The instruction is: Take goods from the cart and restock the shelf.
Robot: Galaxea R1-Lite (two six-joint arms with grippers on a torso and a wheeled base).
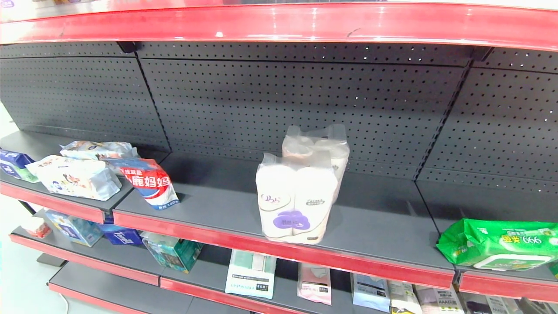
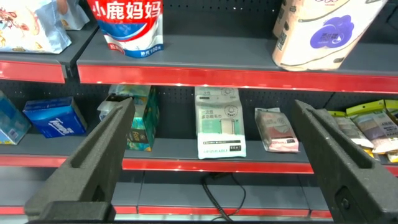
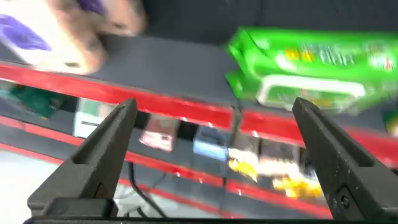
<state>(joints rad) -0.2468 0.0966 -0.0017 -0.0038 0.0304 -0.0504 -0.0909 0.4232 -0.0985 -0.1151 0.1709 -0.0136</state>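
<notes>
grey shelf (image 1: 383, 226) with red edging holds a toilet roll pack (image 1: 296, 205) and green wipes pack (image 1: 497, 244); left hand (image 2: 214, 106) and right hand (image 3: 214, 102) gape wide, empty.

We see a grey shelf (image 1: 218, 205) with a red edge and a dark back wall (image 1: 305, 100) dotted with tiny holes. The toilet paper pack (image 1: 294, 205) is white with purple. The wipes pack (image 1: 501, 242) is green.
</notes>
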